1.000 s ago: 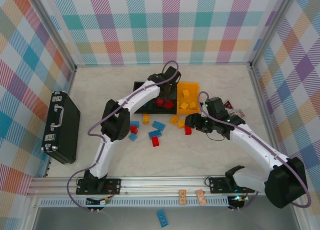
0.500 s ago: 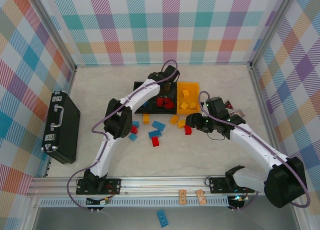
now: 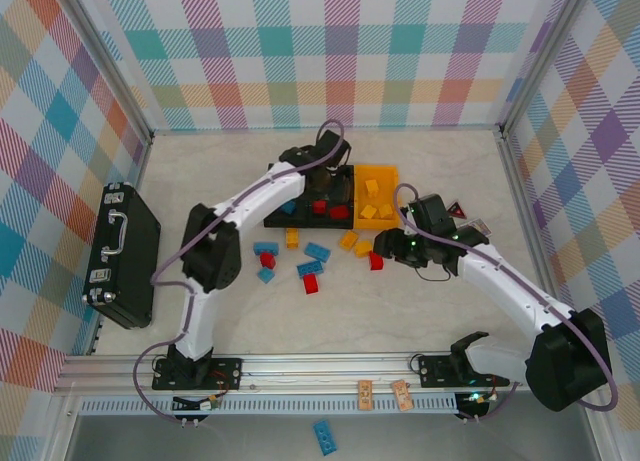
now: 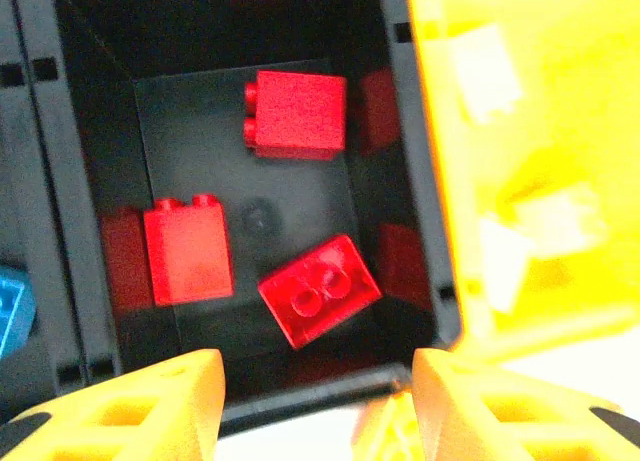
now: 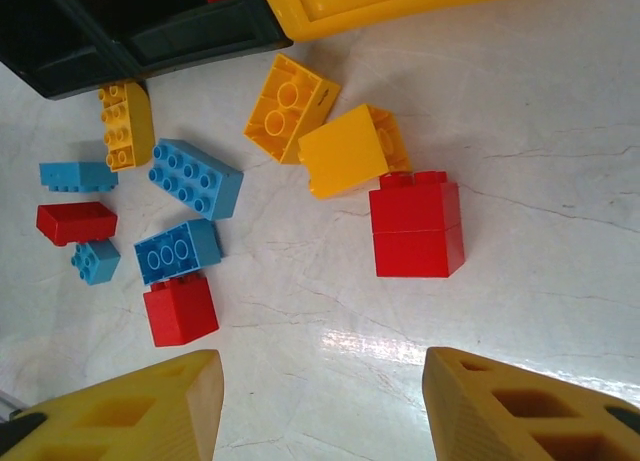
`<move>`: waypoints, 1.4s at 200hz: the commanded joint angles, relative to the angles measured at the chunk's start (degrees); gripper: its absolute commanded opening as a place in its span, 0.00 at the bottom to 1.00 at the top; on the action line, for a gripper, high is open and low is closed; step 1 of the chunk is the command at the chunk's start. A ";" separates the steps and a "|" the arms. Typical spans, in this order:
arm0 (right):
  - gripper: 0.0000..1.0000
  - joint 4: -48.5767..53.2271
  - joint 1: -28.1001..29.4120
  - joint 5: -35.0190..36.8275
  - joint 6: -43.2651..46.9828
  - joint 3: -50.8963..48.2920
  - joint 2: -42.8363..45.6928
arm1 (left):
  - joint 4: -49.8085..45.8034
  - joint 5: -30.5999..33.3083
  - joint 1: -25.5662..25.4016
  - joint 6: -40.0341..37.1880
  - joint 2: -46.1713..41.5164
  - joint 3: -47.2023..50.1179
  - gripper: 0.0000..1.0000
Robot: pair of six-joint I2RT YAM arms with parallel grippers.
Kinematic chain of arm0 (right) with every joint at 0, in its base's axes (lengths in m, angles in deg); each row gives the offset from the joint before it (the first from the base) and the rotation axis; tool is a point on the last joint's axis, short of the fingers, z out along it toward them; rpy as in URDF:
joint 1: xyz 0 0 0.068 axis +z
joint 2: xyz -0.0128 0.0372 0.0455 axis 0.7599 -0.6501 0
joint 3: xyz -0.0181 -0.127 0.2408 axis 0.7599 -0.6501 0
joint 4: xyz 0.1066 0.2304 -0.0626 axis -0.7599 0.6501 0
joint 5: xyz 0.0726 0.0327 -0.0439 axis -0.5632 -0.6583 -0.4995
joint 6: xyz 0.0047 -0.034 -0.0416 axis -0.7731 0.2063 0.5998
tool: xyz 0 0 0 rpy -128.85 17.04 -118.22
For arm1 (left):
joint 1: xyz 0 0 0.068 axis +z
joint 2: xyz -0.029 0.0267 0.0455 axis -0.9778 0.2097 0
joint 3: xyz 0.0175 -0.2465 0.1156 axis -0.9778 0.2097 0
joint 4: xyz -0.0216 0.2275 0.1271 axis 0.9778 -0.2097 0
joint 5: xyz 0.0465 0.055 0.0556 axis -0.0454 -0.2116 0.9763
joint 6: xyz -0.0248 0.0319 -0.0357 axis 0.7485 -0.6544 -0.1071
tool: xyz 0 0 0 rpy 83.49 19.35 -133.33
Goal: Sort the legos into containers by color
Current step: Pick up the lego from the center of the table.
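— Along the desk's left edge, what's that?

— Just a black case (image 3: 125, 256), no part of the job. Further right, toward the far edge, the left gripper (image 4: 315, 406) hangs over the middle black bin (image 4: 405, 161). Its jaws are spread and empty, and three red bricks (image 4: 300, 114) lie inside.

— Which step is that?

— I'd judge the reds are being sorted, and that arm needs another brick. Beside that bin sits the yellow bin (image 4: 580, 41). Loose bricks (image 5: 195, 176) in blue, red and yellow are scattered mid-desk, just in front of the bins.

— And the right gripper (image 5: 320, 411)?

— Jaws released, holding nothing, poised near a stacked red brick (image 5: 417, 226). Next it likely must centre over that brick, descend, clench and carry it to the middle black bin. It should avoid nudging the yellow brick (image 5: 350, 149) just beside it.
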 commanded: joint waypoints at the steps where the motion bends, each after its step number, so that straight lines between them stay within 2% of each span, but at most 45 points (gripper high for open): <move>1: 0.56 3.31 -0.32 2.64 1.99 2.81 -0.67 | 5.16 -5.83 -0.43 1.35 -7.85 7.95 0.52; 53: 0.56 6.98 0.10 5.96 4.22 5.84 -4.76 | 14.48 -14.72 -0.40 6.02 -22.19 30.21 0.53; 91: 0.57 8.67 2.50 9.24 5.33 8.86 -10.87 | 20.98 -15.55 -0.65 10.37 -31.99 45.28 0.56; 120: 0.57 8.23 4.17 10.56 5.44 10.36 -15.72 | 22.97 -14.79 -1.61 13.38 -36.39 52.28 0.56; 148: 0.57 8.15 5.36 11.75 5.55 11.81 -20.28 | 22.65 -12.42 -3.31 14.34 -38.19 55.32 0.56; 231: 0.54 6.87 7.14 14.37 5.31 14.66 -29.91 | 23.28 -11.37 -4.58 15.43 -36.63 56.68 0.56; 280: 0.40 7.52 7.69 15.03 5.90 15.10 -30.36 | 23.20 -10.90 -4.91 15.89 -36.43 57.28 0.56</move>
